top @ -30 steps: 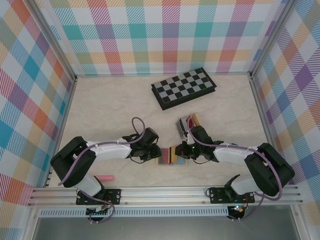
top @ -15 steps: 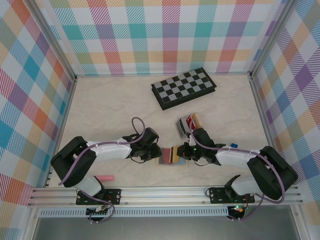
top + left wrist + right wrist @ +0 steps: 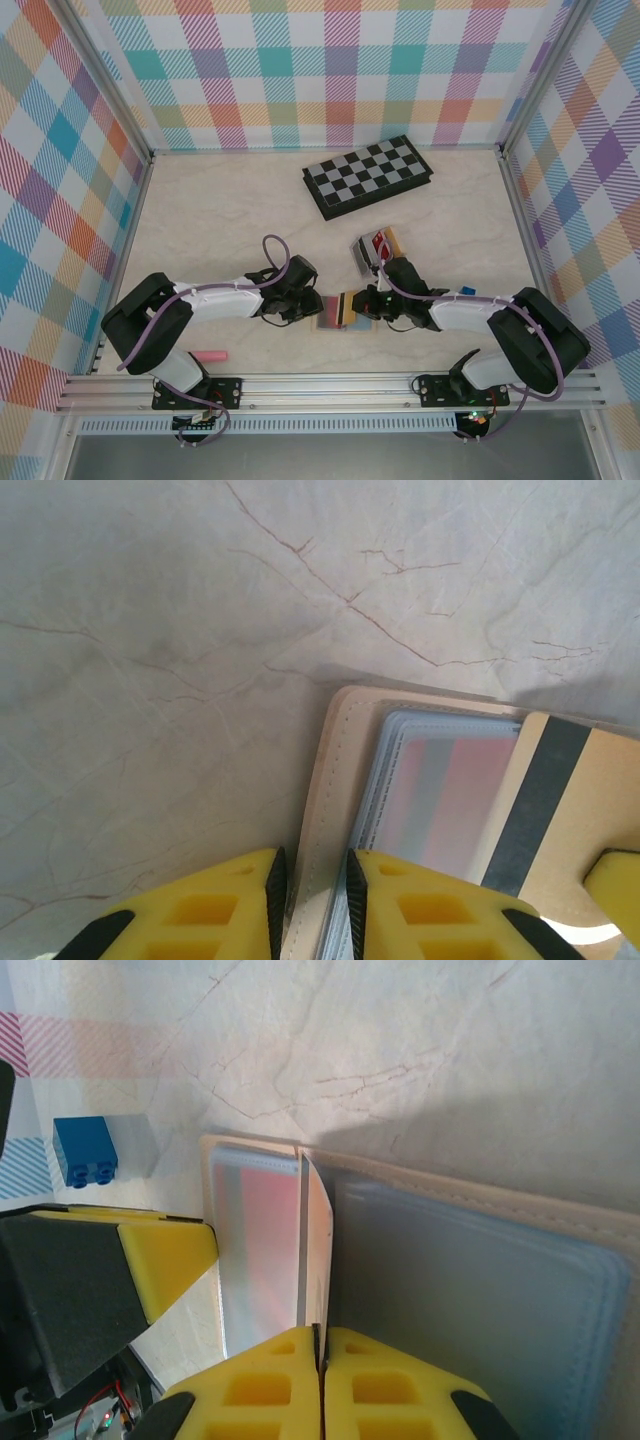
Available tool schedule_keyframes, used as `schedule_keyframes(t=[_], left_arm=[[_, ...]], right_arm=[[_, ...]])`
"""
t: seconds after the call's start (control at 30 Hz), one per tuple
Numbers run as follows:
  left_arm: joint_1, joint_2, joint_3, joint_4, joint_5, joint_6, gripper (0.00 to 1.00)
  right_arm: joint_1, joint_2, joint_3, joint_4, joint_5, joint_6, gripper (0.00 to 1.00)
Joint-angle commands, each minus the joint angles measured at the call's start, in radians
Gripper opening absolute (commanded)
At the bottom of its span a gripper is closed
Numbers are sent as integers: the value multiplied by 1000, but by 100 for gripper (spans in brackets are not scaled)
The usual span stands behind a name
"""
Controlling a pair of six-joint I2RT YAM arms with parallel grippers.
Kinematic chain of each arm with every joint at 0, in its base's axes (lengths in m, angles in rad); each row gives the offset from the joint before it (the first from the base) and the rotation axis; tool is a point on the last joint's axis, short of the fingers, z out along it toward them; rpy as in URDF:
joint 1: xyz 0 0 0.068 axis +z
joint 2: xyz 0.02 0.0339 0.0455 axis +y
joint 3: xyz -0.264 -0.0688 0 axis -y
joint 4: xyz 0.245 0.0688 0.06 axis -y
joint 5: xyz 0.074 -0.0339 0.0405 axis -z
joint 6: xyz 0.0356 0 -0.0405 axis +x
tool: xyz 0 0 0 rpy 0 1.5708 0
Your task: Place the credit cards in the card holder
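Note:
The tan card holder (image 3: 328,318) lies open on the table between both arms, its grey inner pockets (image 3: 470,1290) facing up. My left gripper (image 3: 308,892) is partly open astride the holder's stitched tan edge (image 3: 325,800). A yellow credit card with a dark stripe (image 3: 560,810) stands on edge over the pockets, and my right gripper (image 3: 320,1345) is shut on it. In the right wrist view that card (image 3: 316,1250) is seen as a thin blade. A small pile of other credit cards (image 3: 373,247), grey, red and yellow, lies just behind the right gripper (image 3: 366,303).
A folded chessboard (image 3: 368,175) lies at the back. A small blue block (image 3: 85,1150) sits to the right of the holder. A pink pen (image 3: 208,356) lies near the front edge by the left arm's base. Metal rails line the front and sides.
The right gripper has shifted slightly left with the yellow card, bringing it further over the open holder. The left gripper has stayed in place at the holder's edge.

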Motion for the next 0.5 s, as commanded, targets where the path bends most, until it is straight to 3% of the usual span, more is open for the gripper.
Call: schedule_keyframes(t=[0.0, 0.47], left_arm=[[-16, 0, -18, 6, -1, -8, 25], [-17, 10, -13, 34, 15, -11, 29]], right_arm=[[10, 1, -31, -41, -31, 1, 7], [13, 133, 29, 24, -71, 39, 7]])
